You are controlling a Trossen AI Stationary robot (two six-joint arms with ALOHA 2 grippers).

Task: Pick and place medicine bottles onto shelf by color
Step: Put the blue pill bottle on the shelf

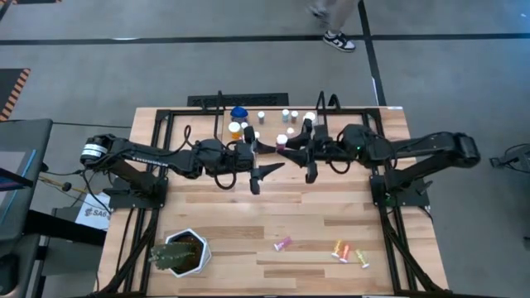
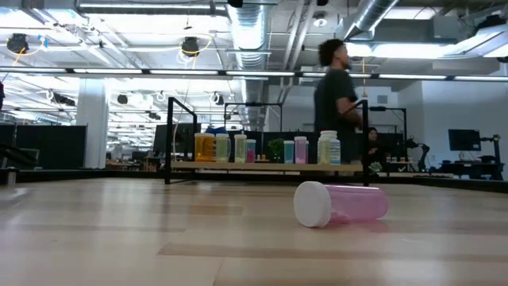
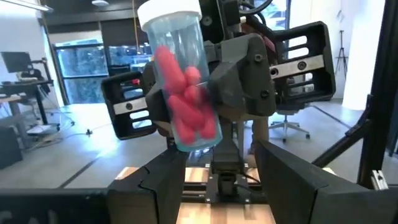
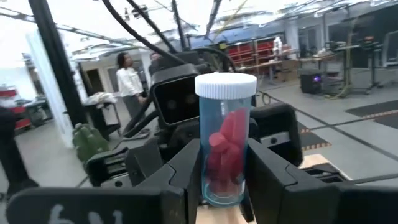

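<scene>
Left gripper, mid-surface near the shelf: jaws spread, holding nothing. Right gripper faces it, jaws pinching a clear vial of red-pink capsules, white cap up; the high view shows the vial between the arms. Shelf bottles stand in a row, labels unreadable. Pink bottle lies on its side on the surface, near three more at the front right. White tag by the left base, cut off, reads "SAG".

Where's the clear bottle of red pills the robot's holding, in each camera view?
High view: red-pill bottle at table centre, between both arms.
Low view: not in it.
Left wrist view: upper middle.
Right wrist view: centre.
Shared landmark: the right pincer gripping it.
</scene>
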